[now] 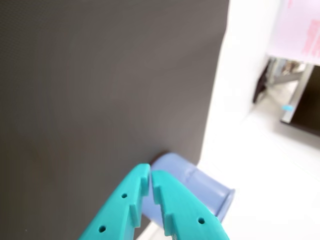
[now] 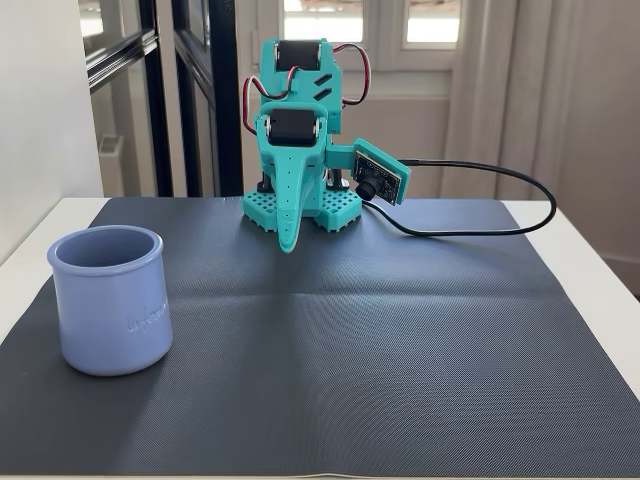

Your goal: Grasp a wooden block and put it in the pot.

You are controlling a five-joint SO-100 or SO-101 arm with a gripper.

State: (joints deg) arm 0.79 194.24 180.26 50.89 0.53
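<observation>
The light blue pot (image 2: 108, 300) stands upright on the dark mat near the left front corner in the fixed view, and its inside shows in part. The wrist view catches part of the pot (image 1: 205, 187) just behind the teal fingers. My gripper (image 2: 289, 243) hangs folded at the arm's base at the back of the mat, tip pointing down, far from the pot. In the wrist view the gripper (image 1: 150, 172) has its two jaws nearly touching, with nothing between them. The wooden block is out of view in both frames.
A dark ribbed mat (image 2: 380, 350) covers most of the white table (image 2: 600, 260). A black cable (image 2: 480, 200) loops from the wrist camera across the mat's back right. A white wall stands left of the table, with windows behind the arm.
</observation>
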